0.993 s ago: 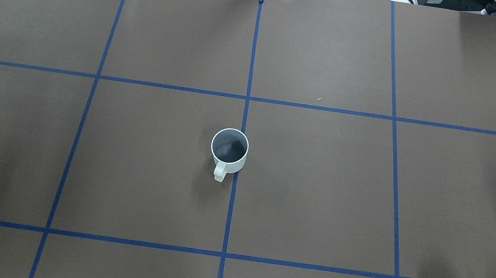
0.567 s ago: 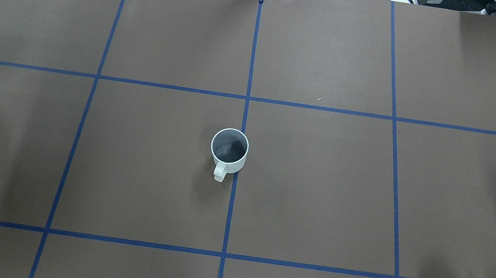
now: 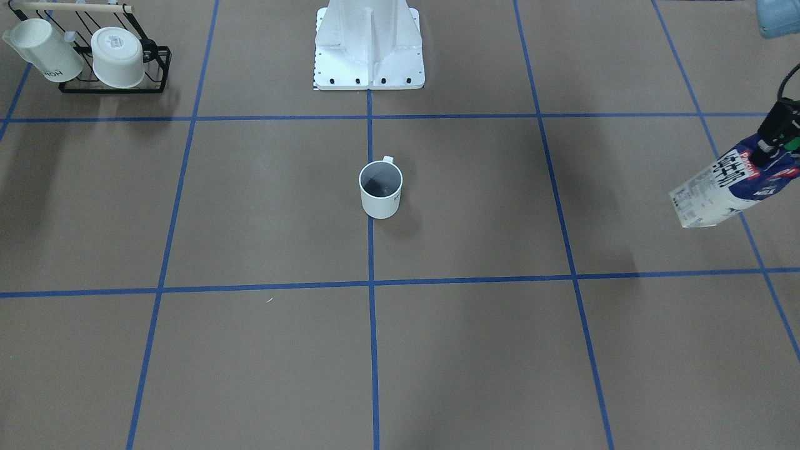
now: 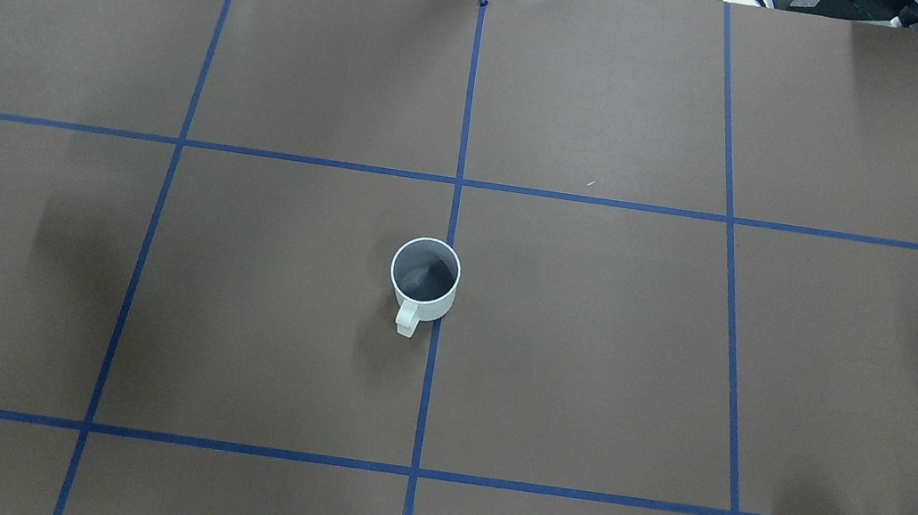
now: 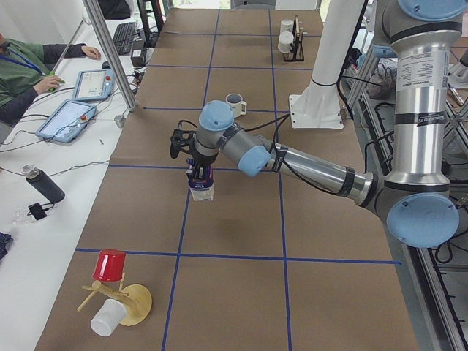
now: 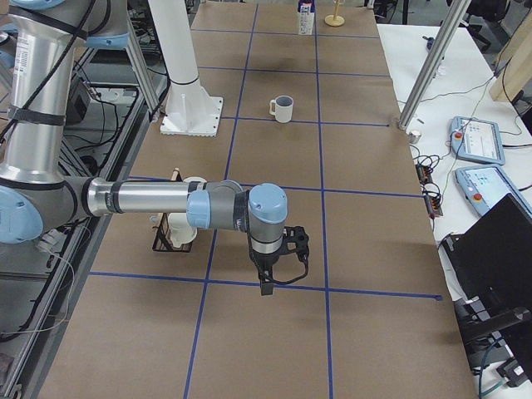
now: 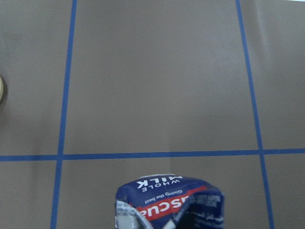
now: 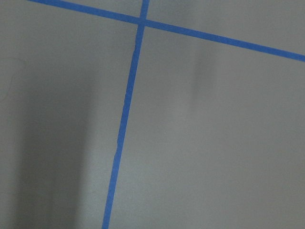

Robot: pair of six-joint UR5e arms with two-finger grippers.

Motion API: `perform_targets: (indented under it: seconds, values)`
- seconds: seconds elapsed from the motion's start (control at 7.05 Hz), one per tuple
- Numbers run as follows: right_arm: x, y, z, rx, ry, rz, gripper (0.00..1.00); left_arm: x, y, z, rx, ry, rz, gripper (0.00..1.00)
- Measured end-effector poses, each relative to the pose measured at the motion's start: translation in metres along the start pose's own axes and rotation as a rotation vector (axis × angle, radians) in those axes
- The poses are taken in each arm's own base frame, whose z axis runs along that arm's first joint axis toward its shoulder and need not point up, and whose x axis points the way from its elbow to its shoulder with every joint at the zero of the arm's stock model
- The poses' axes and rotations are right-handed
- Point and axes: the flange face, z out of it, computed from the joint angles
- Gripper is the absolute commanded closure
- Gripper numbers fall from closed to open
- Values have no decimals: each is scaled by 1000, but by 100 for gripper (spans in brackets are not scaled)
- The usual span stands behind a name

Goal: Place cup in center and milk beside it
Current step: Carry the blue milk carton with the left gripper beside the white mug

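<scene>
Standing upright at the center (image 3: pixel 350 240), on the blue tape line (image 3: pixel 370 256) that splits two grid squares, the cup (image 3: pixel 380 187) is already in place with its handle toward the robot's base, so the first half of the task looks done. The milk (image 3: pixel 725 184) is not yet beside it. The carton hangs under the left gripper (image 3: pixel 770 145), whose fingers are clamped on its gabled top, and it appears lifted off the table (image 3: pixel 187 375). From those fingers the cup is well apart, off toward the table's middle. What remains, as I judge it, is carrying the carton across, setting it down upright just beside the cup, and letting go. The left arm reaches out long and low from its base, wrist bent so the fingers point down. The right arm also stretches out level, the right gripper (image 6: pixel 268 281) pointing down over brown paper and a tape crossing. Whether its fingers are spread or closed cannot be told.
</scene>
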Motion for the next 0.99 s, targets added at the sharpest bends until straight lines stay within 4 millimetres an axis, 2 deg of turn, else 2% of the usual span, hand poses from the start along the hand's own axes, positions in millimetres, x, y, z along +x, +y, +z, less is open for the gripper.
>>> perform_targets:
  seconds: [0.43, 0.57, 0.71, 0.85, 0.99]
  values:
    - [1, 1, 1, -3, 0, 2, 0, 198, 28, 75, -25, 22, -107, 100]
    - [1, 1, 1, -3, 0, 2, 0, 269, 42, 90, -35, -24, -127, 100]
    - [1, 1, 1, -3, 0, 2, 0, 334, 64, 104, -42, -75, -128, 100]
    - [1, 1, 2, -4, 0, 3, 0, 385, 90, 116, -46, -98, -124, 100]
    - [1, 1, 2, -4, -1, 3, 0, 418, 107, 126, -48, -104, -123, 100]
